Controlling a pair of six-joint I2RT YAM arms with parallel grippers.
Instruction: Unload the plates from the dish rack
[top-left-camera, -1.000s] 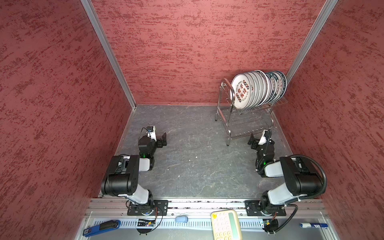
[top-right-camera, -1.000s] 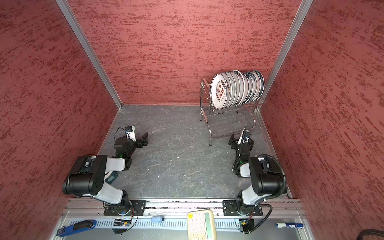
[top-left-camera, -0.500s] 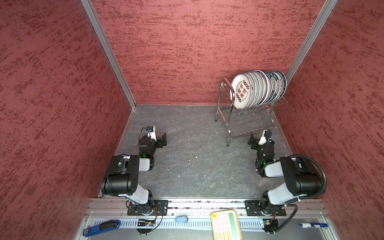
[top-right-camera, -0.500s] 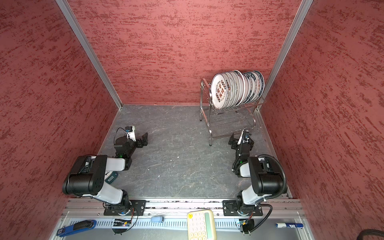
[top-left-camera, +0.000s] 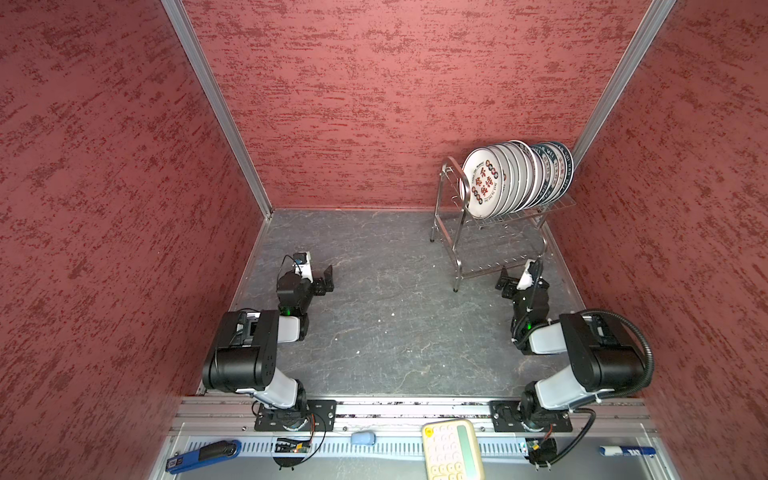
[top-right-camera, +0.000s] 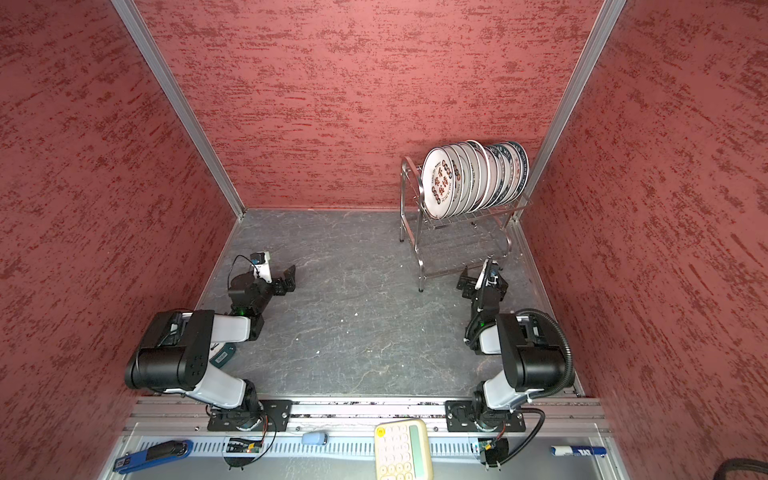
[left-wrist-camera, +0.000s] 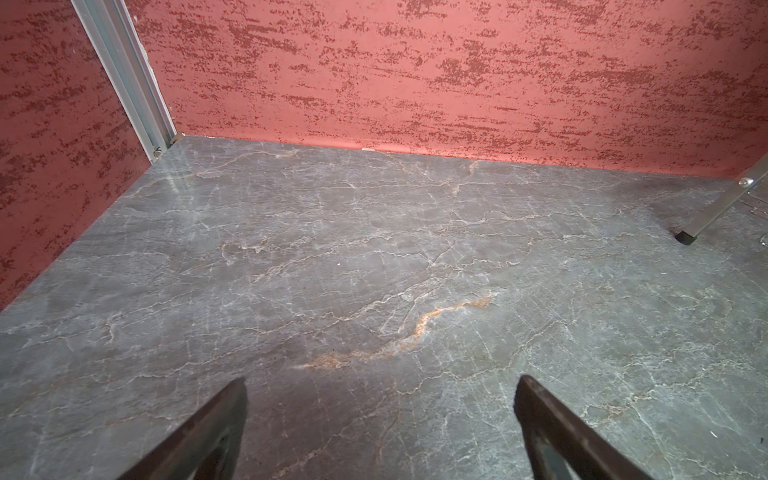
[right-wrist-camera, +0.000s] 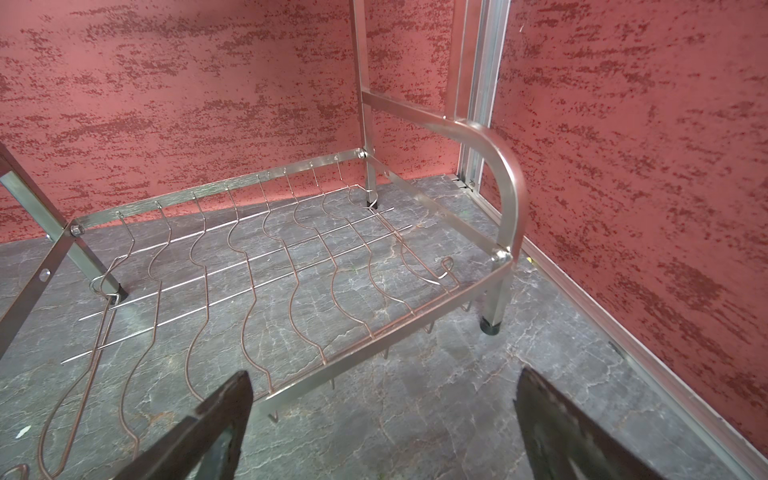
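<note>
The plates (top-left-camera: 515, 178) stand on edge in a tight row on the upper tier of the rack (top-left-camera: 460, 249). The rack sits in the far right corner of the table (top-left-camera: 395, 324), close to the two walls there. Its wire slots hold each plate upright and separate from its neighbour, and none has been taken out yet. The plate at the left end, with red characters, faces the open table, so it is probably the easiest to draw first. The lower tier is bare, as the right wrist view shows. The right pincer (right-wrist-camera: 385, 374) sits low, just on the near side of the rack's near legs. Its jaws are spread wide with nothing between them, pointed at that lower tier and well below the plates. I judge it must rise before it can take a rim. The left pincer (left-wrist-camera: 382, 380) is low at the left side of the table, well apart from the rack. Its jaws are likewise wide and empty, and it faces bare table with only one rack leg at the edge of its view. Both arms look folded into a resting pose, so the unloading seems not yet begun. The bare table between them is the natural place to set plates down.
</note>
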